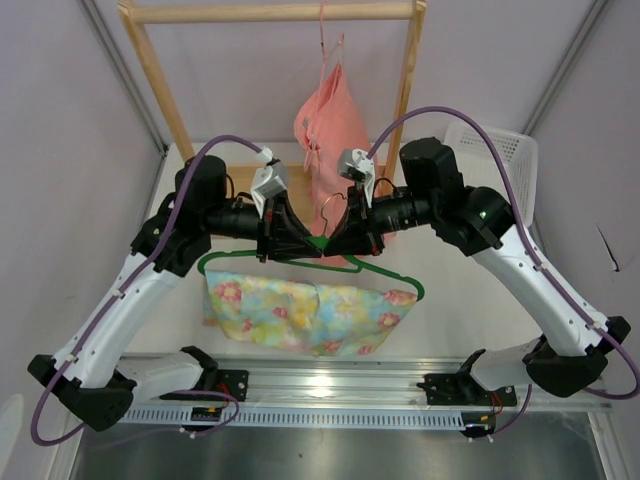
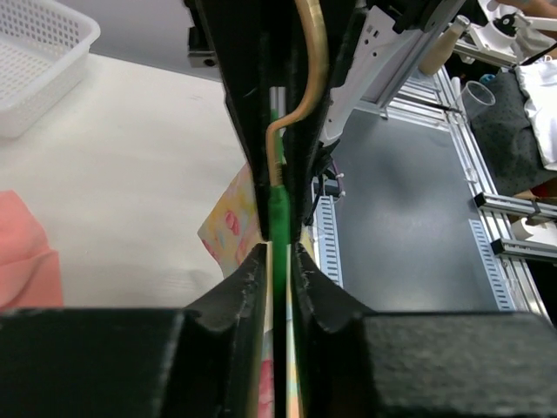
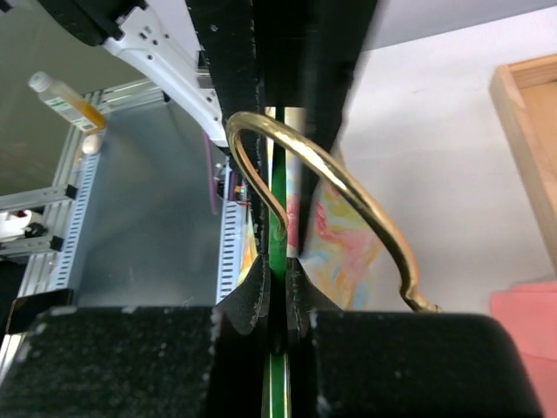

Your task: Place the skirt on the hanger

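Note:
The pastel floral skirt (image 1: 305, 313) hangs from the dark green hanger (image 1: 385, 273), held in the air above the table. My left gripper (image 1: 285, 236) is shut on the hanger's left shoulder near the neck. My right gripper (image 1: 352, 235) is shut on its right shoulder. The brass hook (image 1: 332, 203) rises between them. In the left wrist view the green hanger (image 2: 279, 218) sits pinched between the black fingers (image 2: 248, 287), with skirt (image 2: 228, 219) below. In the right wrist view the hanger (image 3: 278, 218) is clamped, the hook (image 3: 365, 205) arcs ahead, and the skirt (image 3: 339, 239) hangs below.
A wooden rack (image 1: 270, 12) stands at the back, with a salmon-pink garment (image 1: 332, 125) hanging from it on a thin pink hanger. A white basket (image 1: 500, 150) sits at the back right. A metal rail (image 1: 330, 385) runs along the near edge.

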Available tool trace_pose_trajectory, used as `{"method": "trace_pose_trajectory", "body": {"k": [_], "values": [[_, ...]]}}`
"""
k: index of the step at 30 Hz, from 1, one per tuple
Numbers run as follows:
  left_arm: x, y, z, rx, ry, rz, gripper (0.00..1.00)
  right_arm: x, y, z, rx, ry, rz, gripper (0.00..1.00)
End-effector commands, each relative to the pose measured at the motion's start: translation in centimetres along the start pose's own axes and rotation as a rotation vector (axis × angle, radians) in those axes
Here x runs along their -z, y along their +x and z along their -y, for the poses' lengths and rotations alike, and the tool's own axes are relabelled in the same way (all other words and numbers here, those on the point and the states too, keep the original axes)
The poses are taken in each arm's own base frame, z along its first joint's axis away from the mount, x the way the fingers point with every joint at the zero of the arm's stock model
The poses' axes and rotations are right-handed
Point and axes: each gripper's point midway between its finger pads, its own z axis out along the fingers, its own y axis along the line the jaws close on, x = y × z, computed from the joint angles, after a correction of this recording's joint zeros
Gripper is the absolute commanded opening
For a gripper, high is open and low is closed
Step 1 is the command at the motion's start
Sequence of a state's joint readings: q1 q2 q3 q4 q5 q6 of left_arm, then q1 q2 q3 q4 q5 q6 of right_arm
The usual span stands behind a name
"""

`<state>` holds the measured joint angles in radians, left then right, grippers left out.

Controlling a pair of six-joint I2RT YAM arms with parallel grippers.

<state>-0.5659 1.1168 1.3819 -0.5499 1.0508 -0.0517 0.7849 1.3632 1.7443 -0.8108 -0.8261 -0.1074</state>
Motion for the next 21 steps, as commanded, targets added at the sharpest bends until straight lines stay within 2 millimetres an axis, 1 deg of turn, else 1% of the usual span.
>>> {"method": "trace_pose_trajectory", "body": {"k": [1,2,6,7,8,11,12,14,16,17,18,19,20,21], "values": [[0.1,-1.5,0.6,-0.078,-0.001,0.019,0.13,0.6,-2.0,-1.2,0.070,-0.022,0.062,0.00],[0.1,-1.4,0.5,-0.073,0.000,0.014,0.00,0.5,-1.9,-1.0,0.068,-0.019,0.061,0.00],[0.2,-1.7,0.5,-0.088,-0.021,0.026,0.00,0.4,-1.6,-0.7,0.065,-0.004,0.054,0.00],[0.3,-2.0,0.4,-0.100,-0.034,0.037,0.00,0.3,-1.5,-0.4,0.060,0.011,0.050,0.00],[0.4,-2.2,0.6,-0.111,-0.033,0.044,0.00,0.4,-1.5,-0.2,0.060,0.022,0.052,0.00],[0.7,-3.1,0.8,-0.142,-0.054,0.075,0.00,0.3,-1.1,0.4,0.055,0.051,0.049,0.10],[0.8,-3.5,0.8,-0.148,-0.058,0.084,0.00,0.4,-1.2,0.6,0.056,0.063,0.053,0.18],[0.9,-3.9,0.5,-0.154,-0.075,0.094,0.00,0.6,-1.2,0.9,0.058,0.086,0.056,0.22],[1.1,-4.5,0.5,-0.165,-0.083,0.110,0.00,1.0,-1.2,1.4,0.055,0.124,0.062,0.34],[1.3,-4.6,0.2,-0.165,-0.099,0.118,0.00,1.1,-1.2,1.7,0.056,0.143,0.067,0.38],[1.6,-4.9,0.4,-0.171,-0.104,0.128,0.00,1.4,-1.3,2.0,0.058,0.163,0.073,0.47],[1.8,-5.2,0.3,-0.180,-0.112,0.139,0.00,1.9,-1.4,2.1,0.063,0.181,0.084,0.53],[2.2,-5.4,0.1,-0.180,-0.123,0.145,0.00,1.9,-0.9,2.5,0.052,0.189,0.079,0.57],[2.4,-5.5,0.1,-0.175,-0.122,0.150,0.00,2.1,-0.9,2.5,0.053,0.195,0.085,0.63]]}}
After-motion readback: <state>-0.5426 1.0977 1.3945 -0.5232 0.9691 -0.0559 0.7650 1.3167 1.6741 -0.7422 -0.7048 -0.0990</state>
